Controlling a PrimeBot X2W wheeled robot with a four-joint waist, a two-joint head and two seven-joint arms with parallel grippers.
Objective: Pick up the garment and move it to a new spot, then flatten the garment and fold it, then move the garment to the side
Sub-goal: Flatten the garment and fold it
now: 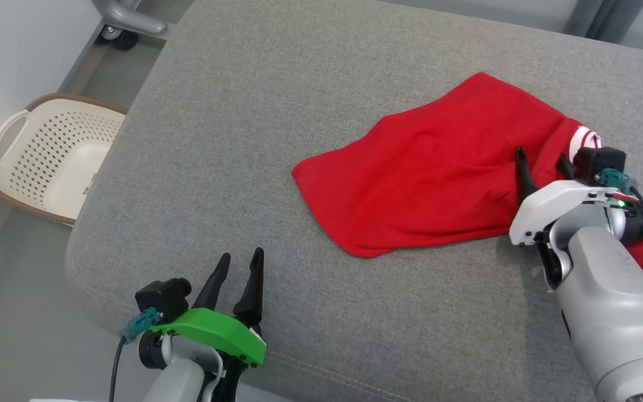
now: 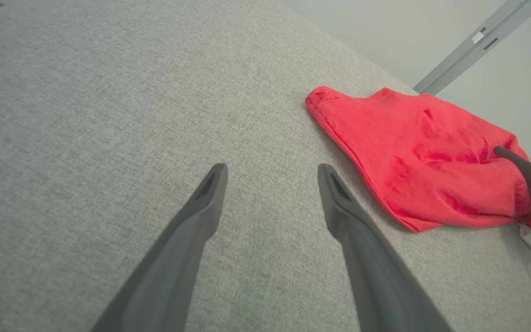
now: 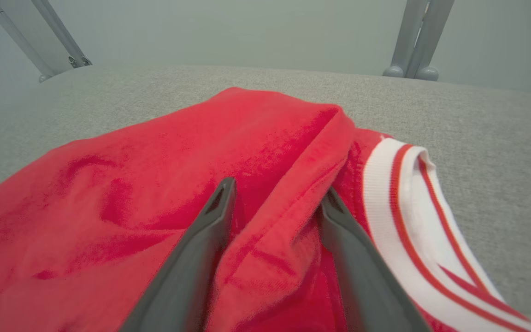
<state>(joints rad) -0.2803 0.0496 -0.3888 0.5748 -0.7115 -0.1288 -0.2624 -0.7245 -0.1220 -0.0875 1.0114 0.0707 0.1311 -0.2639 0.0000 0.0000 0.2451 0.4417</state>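
Astride the garment (image 3: pixel 132 184), right pincer (image 3: pixel 277 191) mostly open

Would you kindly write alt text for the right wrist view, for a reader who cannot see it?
The right gripper, dark fingers apart, straddles a raised fold of a crumpled red fabric garment with a white, red-striped band, lying on a grey woven cushion.

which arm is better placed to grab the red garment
Right. The right gripper has open fingers astride a raised fold of the red cloth garment; the left gripper is open over bare grey fabric cushion, clear of the garment.
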